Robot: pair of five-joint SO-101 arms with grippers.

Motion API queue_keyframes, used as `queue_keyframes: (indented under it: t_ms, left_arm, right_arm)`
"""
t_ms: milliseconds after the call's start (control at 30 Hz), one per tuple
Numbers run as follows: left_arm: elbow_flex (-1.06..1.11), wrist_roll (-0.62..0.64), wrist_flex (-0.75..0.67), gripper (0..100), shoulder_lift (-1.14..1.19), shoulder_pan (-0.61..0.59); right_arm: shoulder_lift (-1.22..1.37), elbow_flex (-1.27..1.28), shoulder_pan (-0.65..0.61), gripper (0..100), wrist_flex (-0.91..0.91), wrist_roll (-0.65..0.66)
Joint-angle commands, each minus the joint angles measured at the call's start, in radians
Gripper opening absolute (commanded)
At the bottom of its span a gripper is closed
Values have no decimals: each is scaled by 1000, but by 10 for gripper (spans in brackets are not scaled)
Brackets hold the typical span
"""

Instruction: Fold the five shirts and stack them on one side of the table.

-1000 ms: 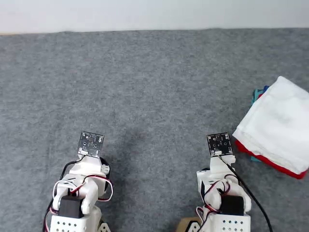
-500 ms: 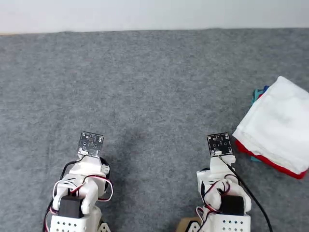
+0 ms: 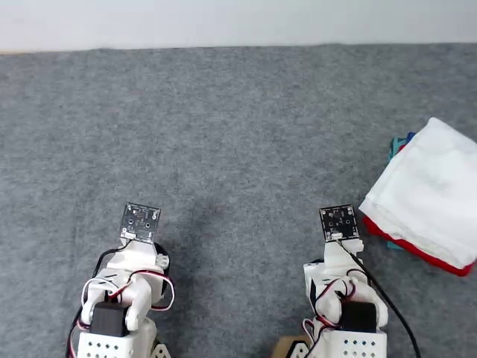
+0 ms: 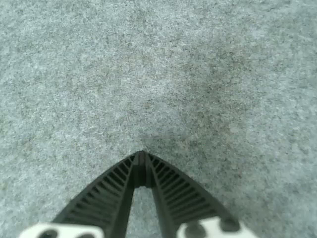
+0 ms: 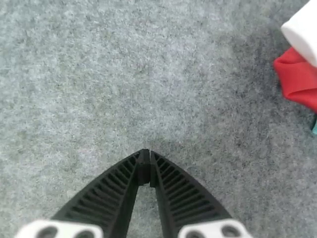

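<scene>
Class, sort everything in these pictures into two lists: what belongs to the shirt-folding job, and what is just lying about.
Belongs to the job:
- stack of folded shirts, white on top
- red shirt under the white one
- left gripper, shut
- right gripper, shut

Just there:
- grey mat
- white strip beyond the mat

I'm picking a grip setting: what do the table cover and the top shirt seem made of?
The table cover looks like felt or low-pile carpet: matte grey, fuzzy nap. The white shirt looks like soft matte cloth, perhaps cotton: rounded folds.
</scene>
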Motion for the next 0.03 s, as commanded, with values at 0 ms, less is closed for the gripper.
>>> queue_keyframes:
  t_ms: [0]
  left_arm:
    - [-5,2,2,3,-12,-5]
  right_arm:
    - [-15,14,-2,9,2,8]
